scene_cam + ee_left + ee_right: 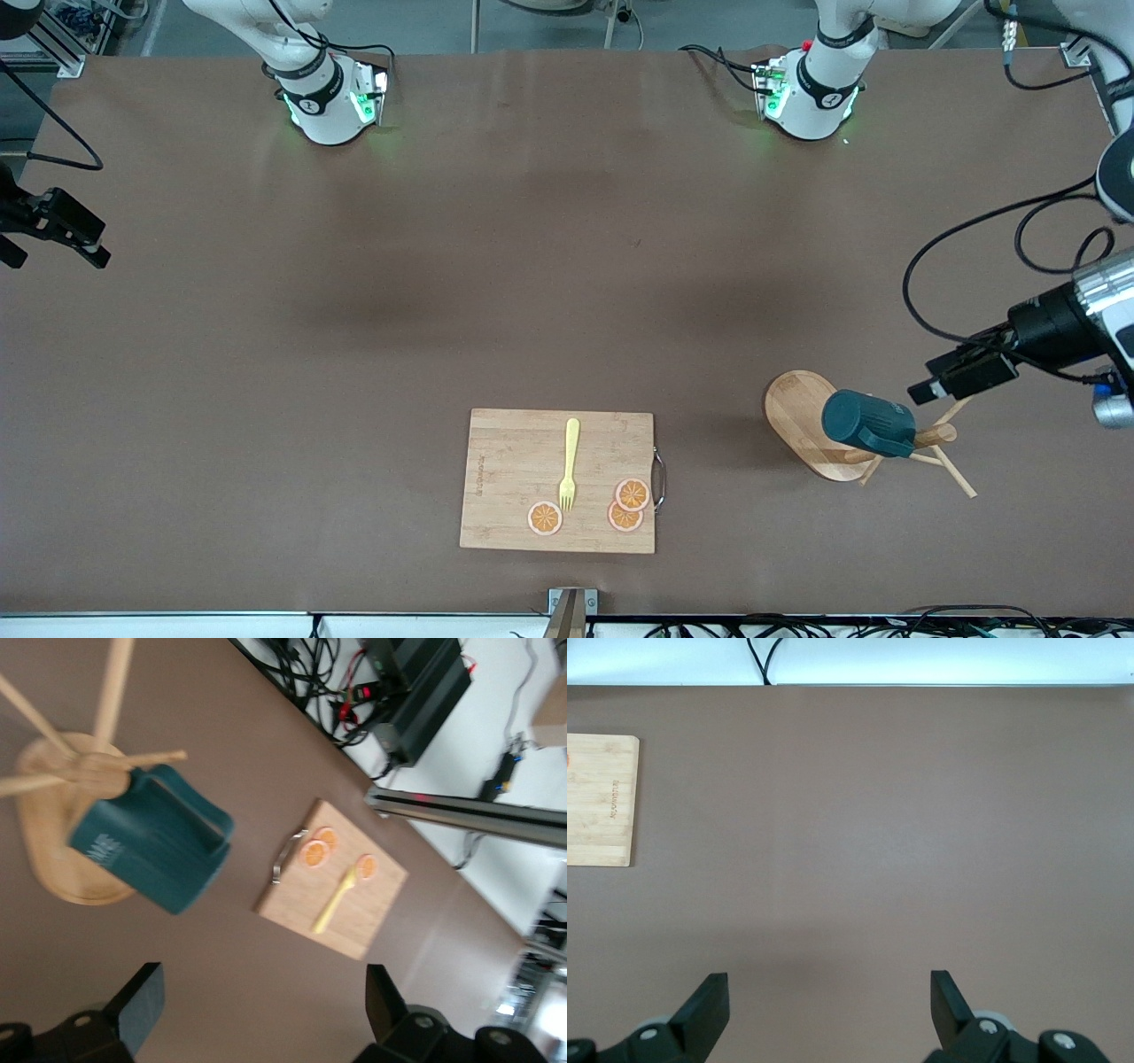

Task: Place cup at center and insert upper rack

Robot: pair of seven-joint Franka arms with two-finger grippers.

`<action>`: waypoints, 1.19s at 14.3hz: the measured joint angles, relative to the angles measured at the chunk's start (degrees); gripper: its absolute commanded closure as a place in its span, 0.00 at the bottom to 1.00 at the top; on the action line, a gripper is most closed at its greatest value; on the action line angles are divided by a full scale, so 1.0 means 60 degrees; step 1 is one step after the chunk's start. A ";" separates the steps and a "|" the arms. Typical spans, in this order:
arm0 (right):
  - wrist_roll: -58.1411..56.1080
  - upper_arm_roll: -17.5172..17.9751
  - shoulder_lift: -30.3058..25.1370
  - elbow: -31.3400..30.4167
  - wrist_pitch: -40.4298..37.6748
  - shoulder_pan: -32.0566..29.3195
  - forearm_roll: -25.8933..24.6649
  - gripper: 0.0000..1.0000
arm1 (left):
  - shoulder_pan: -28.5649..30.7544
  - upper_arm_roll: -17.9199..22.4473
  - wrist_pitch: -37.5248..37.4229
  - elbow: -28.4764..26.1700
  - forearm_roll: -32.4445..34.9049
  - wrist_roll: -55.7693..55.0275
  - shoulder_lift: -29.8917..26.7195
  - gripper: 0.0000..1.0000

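Teal cup [868,424] hangs mouth-sideways on a peg of the wooden mug tree [811,425], toward the left arm's end; left gripper [264,1010] hovers over it, spread, apparently moving away; right gripper [829,1010] waits spread over bare table [877,859].

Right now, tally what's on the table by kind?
Cup: 1
Mug tree: 1
Cutting board: 1
Fork: 1
Orange slices: 3
Total: 7
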 measured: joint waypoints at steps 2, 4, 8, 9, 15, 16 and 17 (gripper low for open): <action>-0.0002 0.0000 -0.0003 0.0010 -0.0013 0.0000 0.0000 0.00 | -0.0129 0.0000 -0.0622 -0.0002 0.1746 -0.0019 -0.0603 0.00; -0.0004 0.0001 -0.0006 0.0017 -0.0019 0.0000 0.0000 0.00 | -0.0124 0.0002 -0.1240 -0.0016 0.3053 0.0099 -0.1153 0.01; -0.0006 0.0000 -0.0006 0.0023 -0.0026 0.0000 0.0000 0.00 | -0.0015 0.0010 -0.1819 -0.0076 0.4532 0.1415 -0.2224 0.02; -0.0006 0.0000 -0.0006 0.0023 -0.0026 0.0000 0.0000 0.00 | 0.0055 0.0015 -0.1838 -0.0102 0.4738 0.1780 -0.2413 0.02; -0.0008 0.0000 -0.0006 0.0023 -0.0036 0.0000 0.0000 0.00 | 0.0255 -0.0244 -0.1929 -0.0233 0.5795 0.3201 -0.2801 0.01; -0.0008 0.0001 -0.0006 0.0023 -0.0045 0.0000 0.0000 0.00 | 0.0324 -0.0483 -0.1958 -0.0235 0.6021 0.3201 -0.2801 0.01; -0.0008 0.0001 -0.0006 0.0023 -0.0053 0.0000 0.0000 0.00 | 0.0622 -0.0932 -0.1982 -0.0236 0.6153 0.3201 -0.2801 0.01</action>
